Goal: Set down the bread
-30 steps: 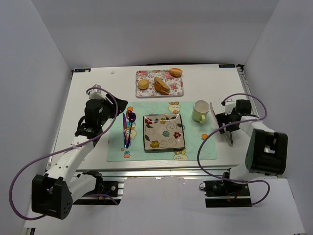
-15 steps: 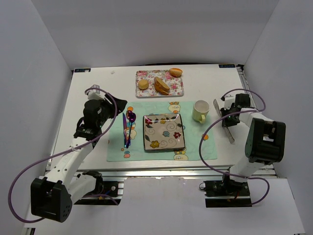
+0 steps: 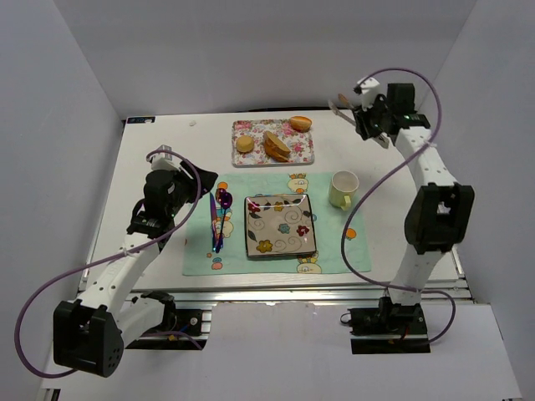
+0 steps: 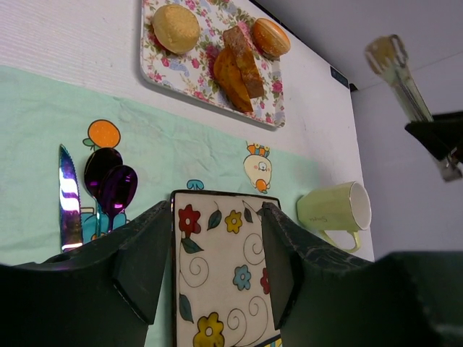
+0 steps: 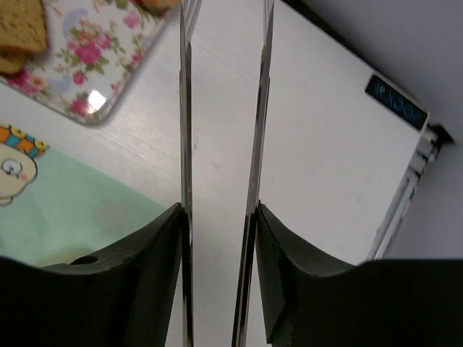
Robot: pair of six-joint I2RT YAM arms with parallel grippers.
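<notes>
glossy bread (image 3: 300, 124) sits at the far right corner of the floral tray (image 3: 303, 154). right tool (image 3: 365, 117), raised right of the tray, grips metal tongs (image 3: 343, 104); left tool (image 4: 215, 213) gapes wide.

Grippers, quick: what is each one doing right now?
Left gripper: open, holding nothing.
Right gripper: closed on the tongs.

We log one small oval bun (image 3: 300, 124), its top glossy orange-brown and its edges paler tan. It is whole and sits dome up, resting flat in the far right corner of the floral rectangular tray (image 3: 251, 155). It lies just right of the wedge-shaped sliced brown bread (image 3: 277, 146); whether they touch we cannot tell.
</notes>
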